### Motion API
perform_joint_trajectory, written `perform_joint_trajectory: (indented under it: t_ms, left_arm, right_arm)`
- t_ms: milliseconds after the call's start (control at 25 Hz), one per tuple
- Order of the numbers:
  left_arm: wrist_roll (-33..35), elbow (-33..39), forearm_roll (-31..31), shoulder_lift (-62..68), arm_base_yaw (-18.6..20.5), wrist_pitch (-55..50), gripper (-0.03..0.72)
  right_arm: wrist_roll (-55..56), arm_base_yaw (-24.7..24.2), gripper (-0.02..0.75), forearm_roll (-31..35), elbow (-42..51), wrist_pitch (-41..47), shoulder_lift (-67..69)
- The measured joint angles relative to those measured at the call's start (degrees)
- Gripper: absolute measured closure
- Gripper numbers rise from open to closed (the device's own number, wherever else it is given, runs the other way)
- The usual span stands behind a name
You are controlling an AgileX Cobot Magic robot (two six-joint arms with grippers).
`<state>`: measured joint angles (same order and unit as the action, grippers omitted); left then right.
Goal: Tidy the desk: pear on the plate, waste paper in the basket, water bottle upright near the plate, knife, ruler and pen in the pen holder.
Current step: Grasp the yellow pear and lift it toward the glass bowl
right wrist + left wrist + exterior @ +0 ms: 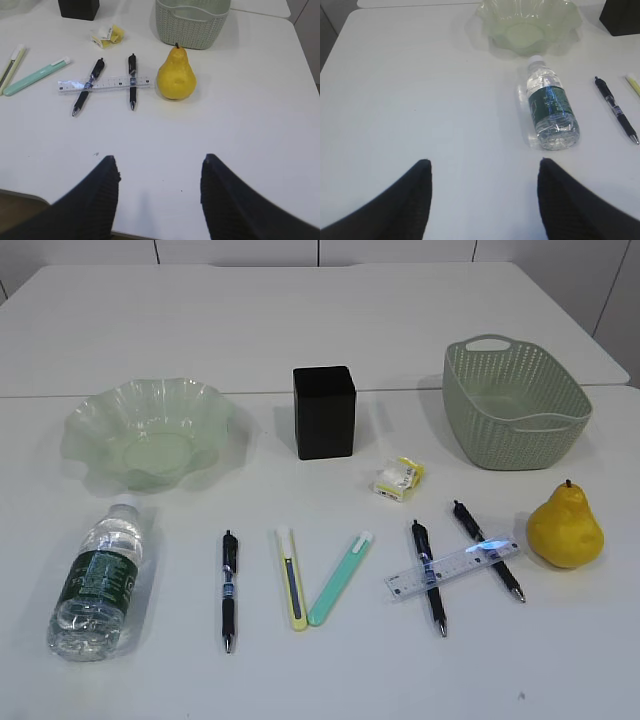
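The yellow pear stands at the right in front of the empty green basket. The waste paper lies beside the black pen holder. The water bottle lies on its side, cap toward the empty glass plate. The clear ruler rests across two pens; a third pen lies beside a yellow knife and a green knife. My left gripper is open over bare desk short of the bottle. My right gripper is open, short of the pear.
The desk's near edge shows under my right gripper's left finger. A seam between two tabletops runs behind the plate and holder. Neither arm appears in the exterior view.
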<state>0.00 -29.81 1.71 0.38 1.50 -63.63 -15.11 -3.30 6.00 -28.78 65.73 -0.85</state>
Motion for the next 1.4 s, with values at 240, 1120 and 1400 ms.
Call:
perform_joint_trajectory:
  t_ms: [240,1120,1400]
  left_arm:
    - [0.0,0.0,0.0,0.0,0.0,0.0,0.222]
    - [0.0,0.0,0.0,0.0,0.0,0.0,0.222]
    - [0.0,0.0,0.0,0.0,0.0,0.0,0.222]
  right_arm:
    - [0.0,0.0,0.341,0.1,0.0,0.0,0.0]
    - [-0.08,0.0,0.342,0.2,0.0,0.0,0.0]
    - [-0.08,0.0,0.342,0.2,0.0,0.0,0.0]
